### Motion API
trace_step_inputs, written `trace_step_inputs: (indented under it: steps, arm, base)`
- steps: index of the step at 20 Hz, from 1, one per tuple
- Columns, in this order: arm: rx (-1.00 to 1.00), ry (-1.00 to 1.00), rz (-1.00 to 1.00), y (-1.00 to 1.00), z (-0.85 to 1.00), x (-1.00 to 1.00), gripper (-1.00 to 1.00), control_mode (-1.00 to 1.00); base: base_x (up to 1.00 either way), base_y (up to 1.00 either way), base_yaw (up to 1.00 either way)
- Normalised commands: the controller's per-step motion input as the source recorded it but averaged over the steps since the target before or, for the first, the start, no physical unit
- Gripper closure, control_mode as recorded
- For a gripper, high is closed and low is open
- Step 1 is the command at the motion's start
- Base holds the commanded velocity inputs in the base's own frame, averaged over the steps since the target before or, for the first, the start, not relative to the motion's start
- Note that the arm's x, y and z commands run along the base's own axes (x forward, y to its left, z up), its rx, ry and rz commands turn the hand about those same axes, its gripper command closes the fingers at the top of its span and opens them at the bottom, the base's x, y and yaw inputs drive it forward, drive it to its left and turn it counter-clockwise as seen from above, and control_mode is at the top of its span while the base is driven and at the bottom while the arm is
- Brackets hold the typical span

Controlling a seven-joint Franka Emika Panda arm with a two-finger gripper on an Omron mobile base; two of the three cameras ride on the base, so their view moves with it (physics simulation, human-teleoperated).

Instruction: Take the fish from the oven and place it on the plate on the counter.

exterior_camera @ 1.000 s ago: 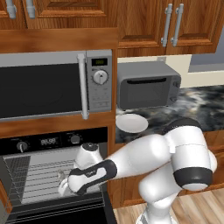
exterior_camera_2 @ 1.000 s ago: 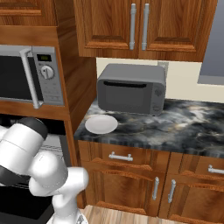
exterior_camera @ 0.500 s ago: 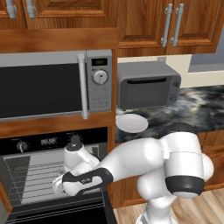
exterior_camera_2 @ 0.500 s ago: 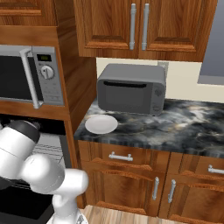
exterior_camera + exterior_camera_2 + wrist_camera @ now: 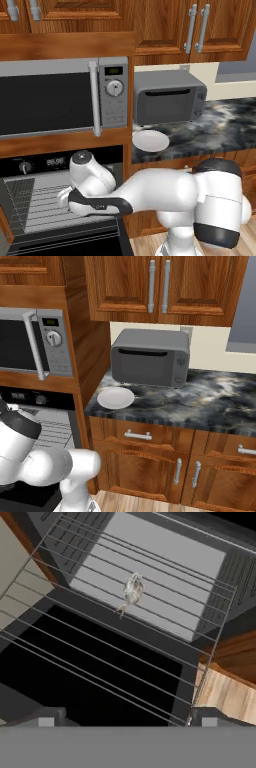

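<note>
The fish (image 5: pixel 131 593) looks light and slippery on the far rack; I'd pinch its midbody with my wide-open, empty gripper (image 5: pixel 125 716).

Even, diffuse rendered light with no evident source; both base views are bright and sharp. The white glossy robot arm (image 5: pixel 165 195) shades softly to grey underneath. The black glass microwave door (image 5: pixel 45 102) shows no glare. In the hand view, the grey oven interior (image 5: pixel 150 572) is pale, its dark lowered door (image 5: pixel 100 677) near black, edges slightly soft.
</note>
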Motion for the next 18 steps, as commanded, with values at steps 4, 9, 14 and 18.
trace_step_inputs:
  steps: [4, 9, 14, 18]
  arm:
    - [0.06, -0.38, -0.01, -0.1, 0.04, 0.09, -1.0, -1.0]
    - [0.07, -0.29, 0.0, -0.01, 0.0, 0.13, -1.0, -1.0]
    - [0.18, 0.14, -0.01, -0.04, 0.18, 0.28, -1.0, -1.0]
    - [0.2, 0.3, 0.0, 0.0, 0.02, 0.2, -1.0, -1.0]
  base:
    - [0.0, 0.0, 0.0]
    - [0.0, 0.0, 0.0]
    - [0.0, 0.0, 0.0]
    - [0.0, 0.0, 0.0]
